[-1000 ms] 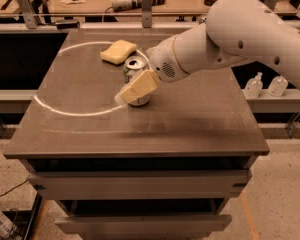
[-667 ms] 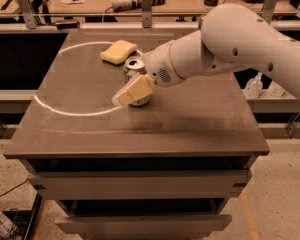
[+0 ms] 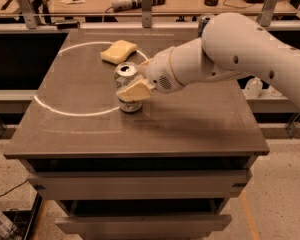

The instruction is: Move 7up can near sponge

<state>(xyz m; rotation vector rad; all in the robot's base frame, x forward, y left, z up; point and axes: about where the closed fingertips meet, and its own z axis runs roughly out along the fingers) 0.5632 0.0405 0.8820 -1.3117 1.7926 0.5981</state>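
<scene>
The 7up can (image 3: 126, 74), silvery with a silver top, stands upright near the middle of the dark table (image 3: 200, 129), with its base at or just above the surface. My gripper (image 3: 130, 82) reaches in from the right and is closing on the can. One pale finger (image 3: 135, 90) crosses the can's front and the other is mostly hidden behind it. The pale yellow sponge (image 3: 119, 51) lies on the table behind the can and a little left, about a can's height away.
A thin white circle (image 3: 65, 111) is marked on the tabletop's left half. The top of another can (image 3: 204, 22) peeks out behind my arm at the table's far right. A cluttered bench (image 3: 140, 1) runs behind. Drawers sit below the table's front edge.
My gripper has lowered and partly closed, and the can has moved to the left and slightly toward the front of the table. The sponge has not moved.
</scene>
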